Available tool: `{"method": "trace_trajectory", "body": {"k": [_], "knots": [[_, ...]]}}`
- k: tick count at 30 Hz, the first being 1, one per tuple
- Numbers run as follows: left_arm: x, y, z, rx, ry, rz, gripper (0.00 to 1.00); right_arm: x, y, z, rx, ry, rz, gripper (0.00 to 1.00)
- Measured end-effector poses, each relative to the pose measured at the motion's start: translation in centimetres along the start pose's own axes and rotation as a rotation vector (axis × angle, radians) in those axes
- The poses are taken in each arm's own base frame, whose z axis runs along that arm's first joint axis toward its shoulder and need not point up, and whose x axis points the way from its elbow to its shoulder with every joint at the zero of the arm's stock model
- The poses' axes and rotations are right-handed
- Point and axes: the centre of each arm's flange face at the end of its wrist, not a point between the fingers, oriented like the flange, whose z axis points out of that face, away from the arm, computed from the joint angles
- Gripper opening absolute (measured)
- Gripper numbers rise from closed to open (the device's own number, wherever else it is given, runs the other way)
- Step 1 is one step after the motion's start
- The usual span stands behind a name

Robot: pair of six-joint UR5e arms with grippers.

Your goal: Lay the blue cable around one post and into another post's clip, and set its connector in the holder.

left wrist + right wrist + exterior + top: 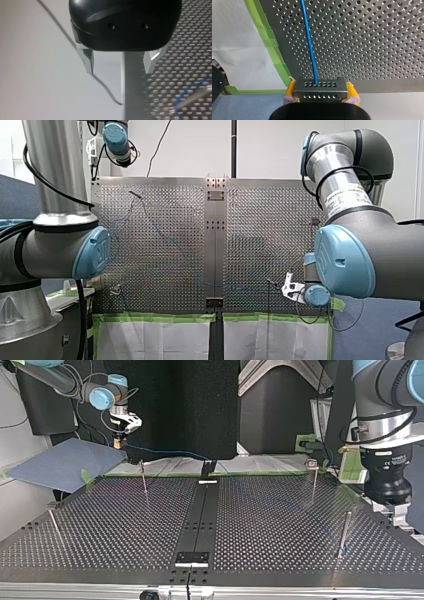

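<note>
My right gripper [320, 85] has its yellow pads [290, 88] shut on a grey metal connector [319, 91] with rows of small holes. The blue cable [309, 45] leaves the connector and runs ahead over the perforated table [374, 45]. In the top view this gripper [119, 442] hangs at the far left corner, and the cable [165, 452] stretches from it toward the middle. My left gripper [119, 71] is black with metal fingers, open and holding nothing, over the table's edge. A loop of blue cable [190, 90] lies beside it.
Thin posts [143, 477] [344, 532] [54, 525] stand on the plate, one with a clip on top [311, 464]. A black bracket [207, 467] sits on the centre strip. Green tape [268, 42] edges the table. My left arm [385, 460] stands at the top view's right.
</note>
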Motion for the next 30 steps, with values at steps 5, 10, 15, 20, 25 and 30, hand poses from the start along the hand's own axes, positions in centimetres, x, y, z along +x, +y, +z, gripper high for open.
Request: {"method": "trace_trajectory", "body": {"k": [5, 10, 15, 20, 25, 30], "knots": [[2.7, -0.1, -0.6, -0.001, 0.093, 0.059, 0.98, 0.0, 0.0, 0.0, 0.001, 0.002, 0.000, 0.00], [5.7, -0.3, -0.9, 0.002, 0.190, 0.086, 0.98, 0.0, 0.0, 0.0, 0.001, 0.003, 0.000, 0.00], [7.6, -0.2, -1.7, 0.006, 0.267, 0.104, 0.98, 0.0, 0.0, 0.0, 0.001, 0.004, 0.000, 0.00], [7.8, -0.1, -2.2, 0.010, 0.306, 0.113, 0.98, 0.0, 0.0, 0.0, 0.001, 0.004, 0.000, 0.00], [7.4, 0.0, -2.8, 0.016, 0.332, 0.114, 0.98, 0.0, -0.1, 0.0, 0.002, 0.004, 0.000, 0.00], [6.6, -0.1, -3.4, 0.037, 0.350, 0.090, 0.98, 0.0, -0.1, 0.0, 0.002, 0.005, 0.000, 0.00]]}}
